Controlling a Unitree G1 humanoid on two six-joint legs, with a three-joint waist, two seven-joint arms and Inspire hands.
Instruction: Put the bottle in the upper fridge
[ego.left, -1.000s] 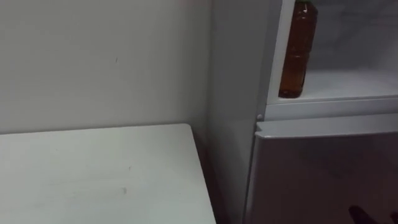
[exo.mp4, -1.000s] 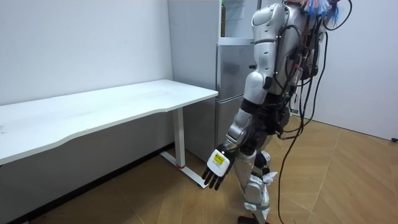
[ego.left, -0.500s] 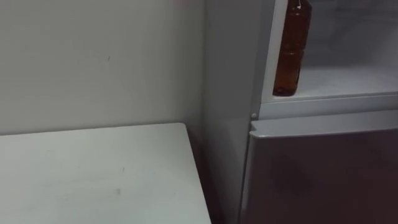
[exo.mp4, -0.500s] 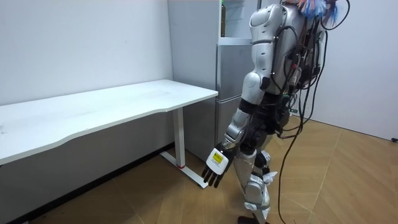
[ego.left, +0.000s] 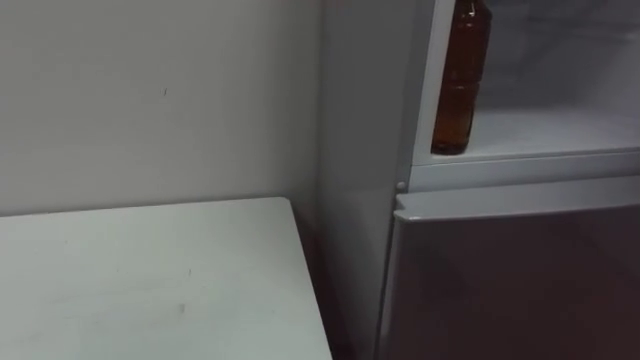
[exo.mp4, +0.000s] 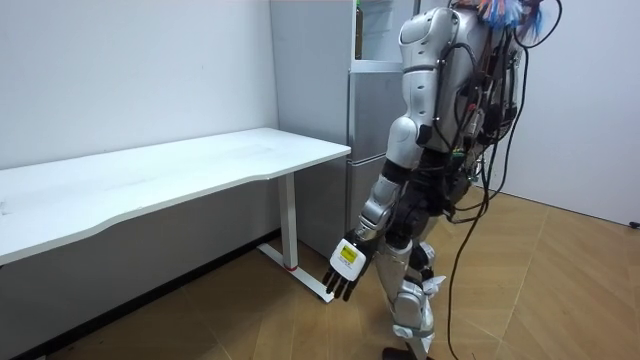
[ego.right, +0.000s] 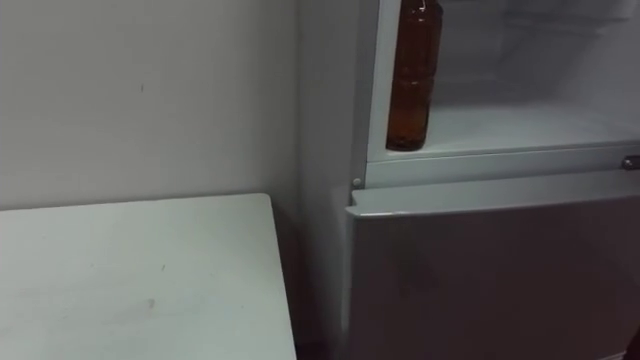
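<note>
1. The white desk (ego.left: 150, 280) is at the lower left of the eye views, with no bottle on it
2. The left hand (exo.mp4: 345, 272), low in the middle of the room view, hangs by the leg with straight fingers and holds nothing
3. The brown bottle (ego.left: 458, 80), at the upper right, stands upright inside the open upper fridge (ego.left: 560, 135)
4. The main job looks done; maybe only shutting the fridge is left

- Bottle (ego.left: 458, 80): clear plastic, filled with brown liquid; neck and cap cut off by the top edge of the eye views.
- Pose: upright, free-standing.
- Location: floor of the open, white-walled upper fridge compartment (ego.left: 560, 130), front left corner, just beside the left wall.
</note>
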